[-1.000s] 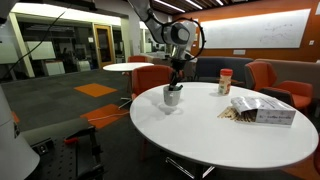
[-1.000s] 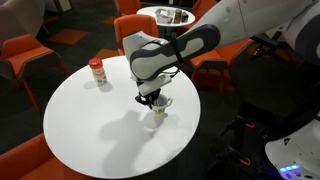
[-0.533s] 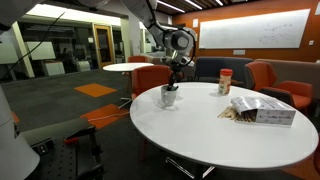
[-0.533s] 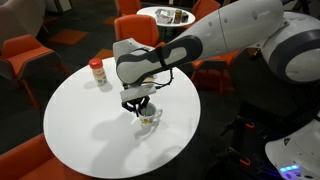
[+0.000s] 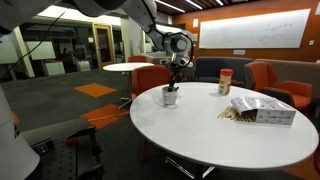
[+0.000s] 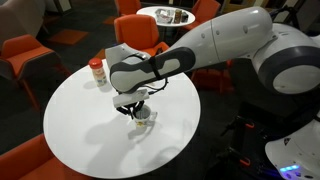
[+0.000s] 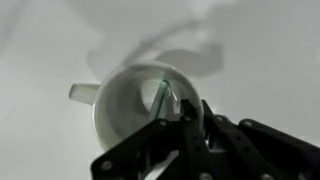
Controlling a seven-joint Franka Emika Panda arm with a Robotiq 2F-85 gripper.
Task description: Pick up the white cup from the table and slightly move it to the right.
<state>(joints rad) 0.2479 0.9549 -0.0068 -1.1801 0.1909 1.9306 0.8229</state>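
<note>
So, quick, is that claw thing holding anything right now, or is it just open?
Gripper: closed, holding the white cup with its fingers pinched on the rim.

The big white Franka arm (image 6: 215, 50) stretches forward with its wrist bent down. In both exterior views its black Robotiq gripper (image 5: 172, 86) (image 6: 138, 105) points straight down, its fingers (image 7: 188, 128) pinched on the rim of the small white cup (image 7: 125, 100).
</note>
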